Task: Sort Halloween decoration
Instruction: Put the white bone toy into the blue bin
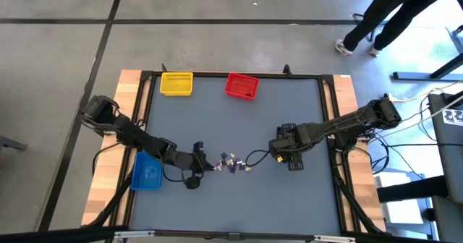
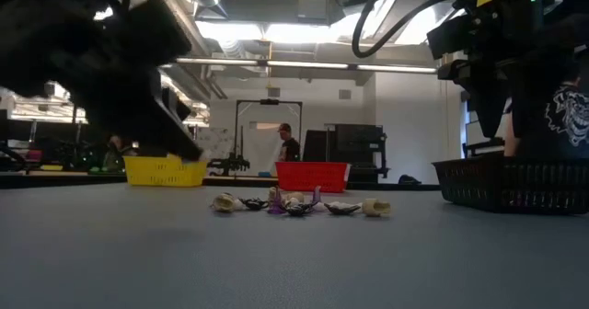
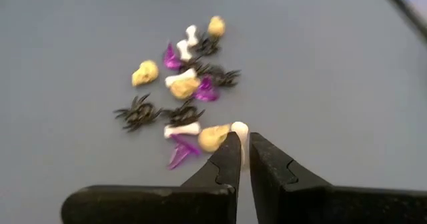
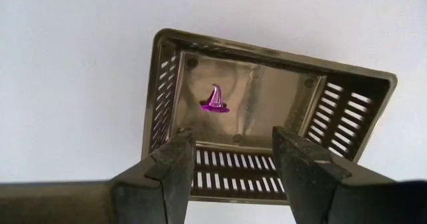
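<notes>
A: Noting positions — where sat the Halloween decoration [image 1: 233,163]?

B: Clustered mid-table in the high view, between both arms. Left gripper [image 3: 241,159] was at its near edge; pile spread toward twelve o'clock from the fingertips in the left wrist view.

A: Left gripper's state?

B: Clenched on a white bone [image 3: 240,132], standing roughly in line with the fingers, a tan skull [image 3: 212,137] touching at nine o'clock.

A: Right gripper [image 4: 232,159]?

B: Jaws spread, holding nothing, hovering over the black bin [image 4: 267,111] at three o'clock of the pile. One purple hat [image 4: 214,99] lay inside.

A: Nearer arm?

B: Left. Blue bin [image 1: 147,172] just behind it at nine o'clock — likely drop point, only a guess.
</notes>
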`<control>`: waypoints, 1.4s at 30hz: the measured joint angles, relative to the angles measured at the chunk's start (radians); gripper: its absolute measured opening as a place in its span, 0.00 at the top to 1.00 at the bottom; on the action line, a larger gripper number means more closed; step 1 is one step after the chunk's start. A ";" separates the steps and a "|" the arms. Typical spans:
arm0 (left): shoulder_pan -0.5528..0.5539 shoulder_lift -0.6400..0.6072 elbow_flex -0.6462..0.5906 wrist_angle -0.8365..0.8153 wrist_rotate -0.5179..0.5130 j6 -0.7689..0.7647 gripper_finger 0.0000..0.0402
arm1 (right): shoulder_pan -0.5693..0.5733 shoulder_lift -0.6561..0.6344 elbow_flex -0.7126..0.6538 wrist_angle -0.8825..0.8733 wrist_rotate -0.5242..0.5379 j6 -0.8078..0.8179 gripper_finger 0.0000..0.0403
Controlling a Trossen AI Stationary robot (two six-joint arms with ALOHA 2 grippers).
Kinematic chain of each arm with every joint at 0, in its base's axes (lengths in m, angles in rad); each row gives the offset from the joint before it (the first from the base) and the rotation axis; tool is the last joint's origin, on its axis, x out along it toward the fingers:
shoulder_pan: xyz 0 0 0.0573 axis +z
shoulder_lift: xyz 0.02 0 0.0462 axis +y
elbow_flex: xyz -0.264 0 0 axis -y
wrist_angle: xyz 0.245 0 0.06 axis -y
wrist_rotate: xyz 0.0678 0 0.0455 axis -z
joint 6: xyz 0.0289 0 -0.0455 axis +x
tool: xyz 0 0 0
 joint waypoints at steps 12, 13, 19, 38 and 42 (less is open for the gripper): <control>-0.003 -0.310 0.002 -0.308 0.034 -0.053 0.97 | 0.000 0.000 0.000 0.000 0.000 0.000 0.51; -0.003 -0.340 0.002 -0.343 0.042 -0.073 0.97 | 0.000 0.000 0.000 0.000 0.000 0.000 0.51; -0.003 -0.498 0.002 -0.565 0.155 -0.236 0.97 | 0.000 0.000 0.000 0.001 0.000 0.000 0.51; -0.003 -0.711 0.002 -1.089 0.730 -0.875 0.97 | 0.000 0.000 0.000 0.007 0.000 0.000 0.51; -0.003 -0.710 0.002 -1.163 0.779 -0.891 0.97 | 0.000 0.000 0.000 0.009 0.000 0.000 0.51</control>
